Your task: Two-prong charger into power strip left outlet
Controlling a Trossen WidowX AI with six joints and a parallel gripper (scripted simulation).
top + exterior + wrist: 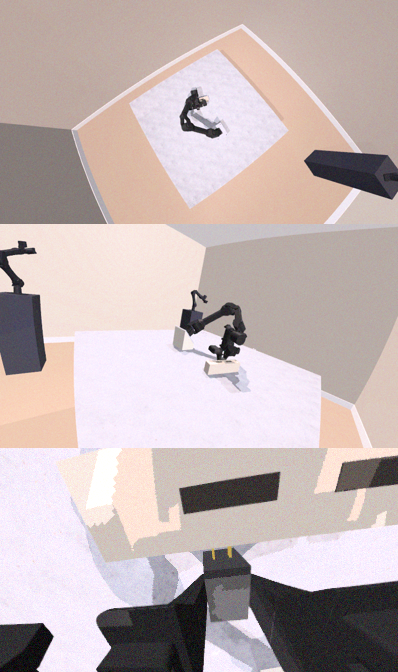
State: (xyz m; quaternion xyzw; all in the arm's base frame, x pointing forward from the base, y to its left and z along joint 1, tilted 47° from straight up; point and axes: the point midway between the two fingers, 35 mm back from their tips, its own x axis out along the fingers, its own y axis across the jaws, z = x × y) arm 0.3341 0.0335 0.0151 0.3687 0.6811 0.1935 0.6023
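In the wrist view I see my gripper (221,576) (221,358) pinching the charger (228,598) by its sides. I expect it to be light, stiff and perhaps slick on its flat faces; the thin prongs (229,552) look easiest to bend, so I'd keep hold of the body's opposite sides, clear of them. The body is a small block, dark grey on top and lighter grey on the face below; the two prongs are yellow-gold. In that view it appears just off the near edge of the cream power strip (135,540) (222,368) (205,98), unplugged, with the dark outlets beyond.
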